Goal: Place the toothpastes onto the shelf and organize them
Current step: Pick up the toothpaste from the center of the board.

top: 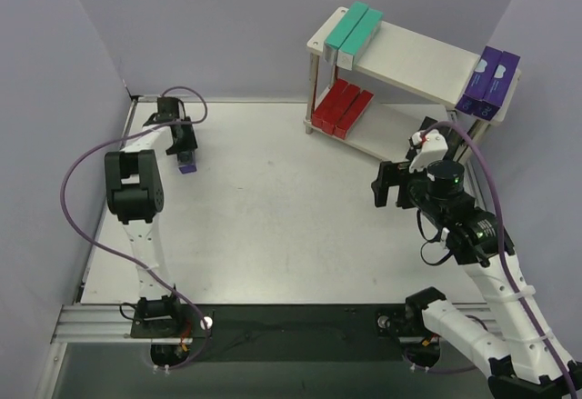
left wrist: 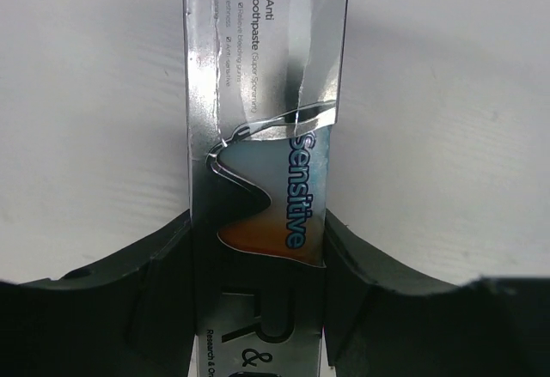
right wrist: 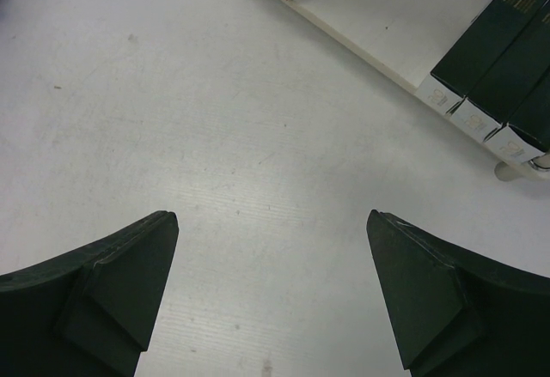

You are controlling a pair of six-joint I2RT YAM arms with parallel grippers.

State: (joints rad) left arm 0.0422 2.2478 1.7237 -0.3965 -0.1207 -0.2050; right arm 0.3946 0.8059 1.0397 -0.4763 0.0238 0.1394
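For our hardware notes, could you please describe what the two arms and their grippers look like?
The left arm and right arm have white links with bulky black joint housings. A purple cable loops along each. The right arm's wrist carries a small green light. The fingers are matte black and wedge-shaped.

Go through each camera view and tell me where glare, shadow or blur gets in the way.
Left wrist view: glare streaks the silver carton, washing out its upper print; soft shadow beside it. Right wrist view: even light, the fingers dark and featureless, black cartons sharp. Top view: soft even light, faint shadows only, the shelf clear.
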